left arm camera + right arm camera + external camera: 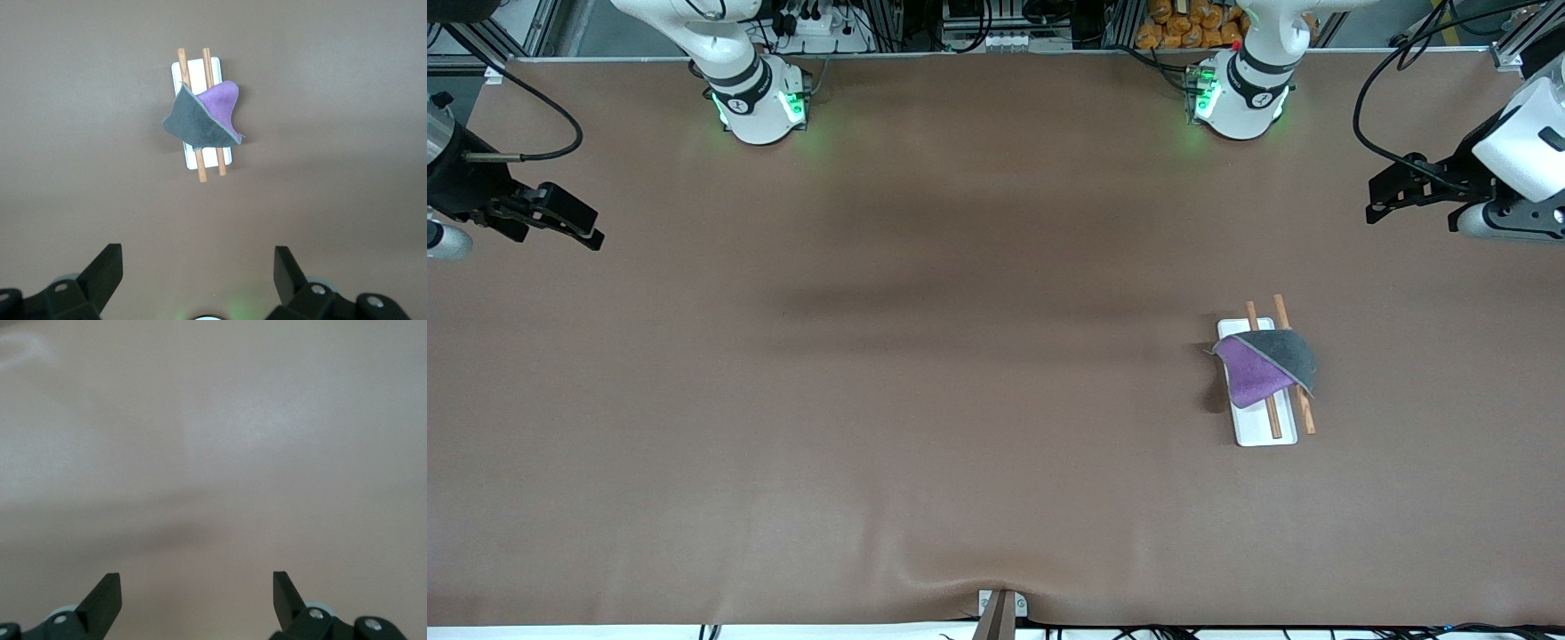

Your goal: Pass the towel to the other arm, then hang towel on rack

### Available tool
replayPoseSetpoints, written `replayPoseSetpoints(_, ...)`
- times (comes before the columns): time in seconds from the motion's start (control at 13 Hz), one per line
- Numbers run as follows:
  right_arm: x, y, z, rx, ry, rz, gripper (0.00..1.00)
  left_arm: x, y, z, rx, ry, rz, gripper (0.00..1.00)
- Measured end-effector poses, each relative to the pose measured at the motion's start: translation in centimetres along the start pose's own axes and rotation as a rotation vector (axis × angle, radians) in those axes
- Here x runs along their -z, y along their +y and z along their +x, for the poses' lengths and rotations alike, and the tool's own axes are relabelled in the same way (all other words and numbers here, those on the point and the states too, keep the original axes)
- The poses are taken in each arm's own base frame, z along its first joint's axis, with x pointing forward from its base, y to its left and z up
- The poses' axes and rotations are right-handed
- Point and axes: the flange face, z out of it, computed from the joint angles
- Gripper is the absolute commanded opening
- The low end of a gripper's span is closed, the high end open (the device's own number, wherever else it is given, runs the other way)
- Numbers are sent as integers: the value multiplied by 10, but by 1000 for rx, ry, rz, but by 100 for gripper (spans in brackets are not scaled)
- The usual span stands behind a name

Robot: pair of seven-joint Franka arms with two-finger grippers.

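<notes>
The towel (1267, 363), dark grey with a purple face folded out, lies draped over the two brown rods of the rack (1263, 430), whose white base sits on the table toward the left arm's end. In the left wrist view the towel (203, 120) and the rack (215, 155) show well ahead of the fingers. My left gripper (1375, 206) is open and empty, raised at the left arm's end of the table, apart from the rack. My right gripper (587, 229) is open and empty, raised at the right arm's end, seeing only bare table.
The brown table mat (925, 400) covers the whole table. A small bracket (1000, 609) sits at the table's edge nearest the front camera. The arm bases (760, 102) stand along the table's edge farthest from the front camera.
</notes>
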Motion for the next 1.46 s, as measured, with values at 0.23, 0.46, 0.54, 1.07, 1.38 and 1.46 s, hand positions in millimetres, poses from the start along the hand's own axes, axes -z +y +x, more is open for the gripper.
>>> replayPoseSetpoints(0.23, 5, -9, -2, 17, 12, 1, 100, -1, -4, -2, 7, -19, 0, 100)
replayPoseSetpoints(0.46, 8, -8, -1, 17, 18, -2, 100, 5, -17, -7, 26, -10, 51, 100)
replayPoseSetpoints(0.54, 8, -8, -1, 17, 19, -2, 100, 7, -18, -8, 28, -6, 61, 100)
replayPoseSetpoints(1.07, 8, -6, -1, 13, 19, -2, 100, 16, -16, -15, 105, 12, 67, 100)
replayPoseSetpoints(1.38, 8, -6, -1, 13, 19, -2, 100, 16, -16, -15, 106, 12, 67, 100)
replayPoseSetpoints(1.46, 8, -6, -1, 13, 19, -2, 100, 16, -16, -15, 107, 12, 67, 100)
